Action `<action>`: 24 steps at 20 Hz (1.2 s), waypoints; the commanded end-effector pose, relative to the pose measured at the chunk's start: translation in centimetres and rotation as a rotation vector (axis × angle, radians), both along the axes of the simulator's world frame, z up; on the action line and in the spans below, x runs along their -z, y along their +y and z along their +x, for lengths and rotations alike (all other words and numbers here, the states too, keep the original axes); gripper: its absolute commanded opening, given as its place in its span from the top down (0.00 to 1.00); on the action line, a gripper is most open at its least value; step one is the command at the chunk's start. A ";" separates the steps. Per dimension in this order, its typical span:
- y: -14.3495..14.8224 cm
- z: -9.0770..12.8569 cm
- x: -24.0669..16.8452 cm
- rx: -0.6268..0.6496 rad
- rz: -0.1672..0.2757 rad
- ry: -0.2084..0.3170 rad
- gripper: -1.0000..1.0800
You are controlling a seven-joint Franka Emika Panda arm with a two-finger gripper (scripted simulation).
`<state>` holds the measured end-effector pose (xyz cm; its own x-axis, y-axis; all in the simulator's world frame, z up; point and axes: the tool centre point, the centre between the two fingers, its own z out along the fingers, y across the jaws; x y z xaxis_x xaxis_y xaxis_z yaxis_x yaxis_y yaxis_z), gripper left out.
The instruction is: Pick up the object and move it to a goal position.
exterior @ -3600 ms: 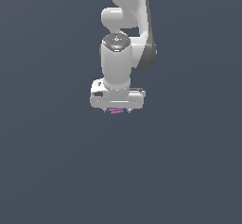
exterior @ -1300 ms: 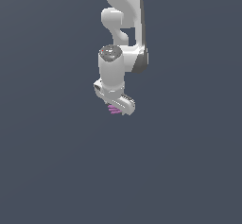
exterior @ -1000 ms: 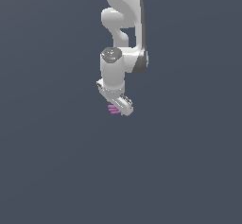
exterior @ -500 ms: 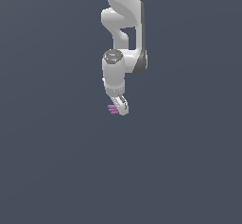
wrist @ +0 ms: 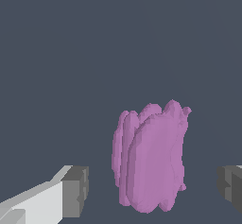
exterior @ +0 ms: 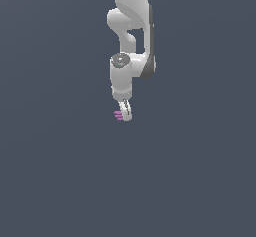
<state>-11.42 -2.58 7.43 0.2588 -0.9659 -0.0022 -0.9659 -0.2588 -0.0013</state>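
I see the arm (exterior: 131, 36) hanging down from the top of the exterior view against a plain dark grey background, with the tool (exterior: 125, 114) at its lower end. The object (exterior: 119, 115), small and magenta, with short parallel ridges, sits at the tool's tip, just on the exterior view's left of it. In the wrist view the object (wrist: 151, 159) stands between the two grey pads (wrist: 75, 191), with a clear gap to each one, roughly midway between them. So I read the tool (wrist: 153, 190) as spread apart and touching nothing on either side. From these views I cannot tell whether the object rests on a surface or hangs in the air.
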 end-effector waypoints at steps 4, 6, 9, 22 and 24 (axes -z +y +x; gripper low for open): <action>0.0 -0.6 0.4 0.058 -0.002 0.001 0.04; 0.0 -0.7 0.4 0.067 -0.002 0.001 0.04; 0.0 -0.7 0.4 0.065 -0.002 0.001 0.04; 0.0 -0.8 4.4 0.070 -0.002 0.001 0.04; 0.0 -0.8 4.9 0.070 -0.002 0.001 0.04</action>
<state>-12.26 -2.63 2.99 0.1908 -0.9816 -0.0003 -0.9816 -0.1908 0.0012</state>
